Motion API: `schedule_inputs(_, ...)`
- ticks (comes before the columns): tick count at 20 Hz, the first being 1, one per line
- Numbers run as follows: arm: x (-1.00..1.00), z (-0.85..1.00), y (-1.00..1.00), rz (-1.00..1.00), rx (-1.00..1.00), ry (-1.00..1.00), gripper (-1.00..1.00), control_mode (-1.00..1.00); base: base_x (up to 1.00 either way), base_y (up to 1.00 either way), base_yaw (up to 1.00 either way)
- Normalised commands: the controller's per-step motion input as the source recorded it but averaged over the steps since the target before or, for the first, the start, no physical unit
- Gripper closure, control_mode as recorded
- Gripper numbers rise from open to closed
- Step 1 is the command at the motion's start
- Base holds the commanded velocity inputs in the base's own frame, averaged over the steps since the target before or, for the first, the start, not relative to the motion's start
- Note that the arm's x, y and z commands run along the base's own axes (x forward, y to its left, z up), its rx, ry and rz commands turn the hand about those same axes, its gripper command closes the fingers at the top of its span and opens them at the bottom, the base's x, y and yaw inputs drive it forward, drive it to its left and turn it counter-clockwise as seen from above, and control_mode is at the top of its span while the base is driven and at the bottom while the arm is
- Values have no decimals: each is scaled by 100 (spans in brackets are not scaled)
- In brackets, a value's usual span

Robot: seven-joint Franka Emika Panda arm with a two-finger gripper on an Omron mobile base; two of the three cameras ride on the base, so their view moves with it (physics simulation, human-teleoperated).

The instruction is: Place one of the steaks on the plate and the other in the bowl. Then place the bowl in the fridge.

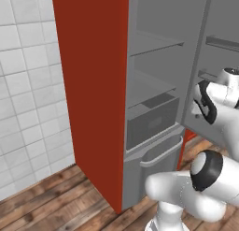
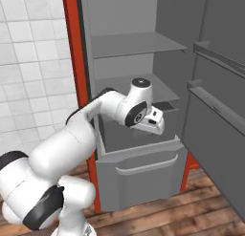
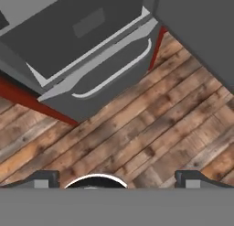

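Pincer (image 3: 117, 179) jaws spread wide, nothing between them; both tips show at the bottom of the hand view, pointing down at the wood floor (image 3: 151, 138).

Left base view: fridge (image 1: 154, 85) stands at 12 to 1 o'clock, door swung out at 3 o'clock, red side panel (image 1: 91, 85) at 10 o'clock. Shelves look bare, crisper box below them, lower drawer (image 1: 154, 164) with its curved handle at 5 o'clock. My arm crosses at 3 to 5 o'clock.

Right base view: pincer (image 2: 155, 120) hangs at picture centre, just in front of the open compartment, level with the crisper and above the lower drawer (image 2: 143, 175). Open door (image 2: 215, 111) at 3 o'clock.

Hand view: lower drawer (image 3: 112, 74) at 11 to 12 o'clock from the tips, open compartment beyond it. Drawer handle's long axis runs from 8 to 2 o'clock.

Key relation: fridge interior lies up and ahead of the pincer, close, while the fingers aim at the floor. I can't make out a bowl, plate or steaks on the shelves or anywhere else, so I can't say which way they lie.

No brands, labels or writing readable.
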Motion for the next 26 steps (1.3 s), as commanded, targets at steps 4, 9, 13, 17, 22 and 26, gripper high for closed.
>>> schedule_inputs(4,-6,-18,100,-38,-12,0,-100,-100,0,0,0)
schedule_inputs(9,3,0,100,-8,-19,9,-100,-100,0,0,0)
schedule_inputs(13,4,47,100,10,11,27,-100,-100,0,0,0)
schedule_inputs(17,0,53,95,26,17,30,-100,-100,0,0,0)
schedule_inputs(22,-48,8,18,10,1,12,-100,-100,0,0,0)
schedule_inputs(26,-64,0,0,5,1,9,-100,-100,0,0,0)
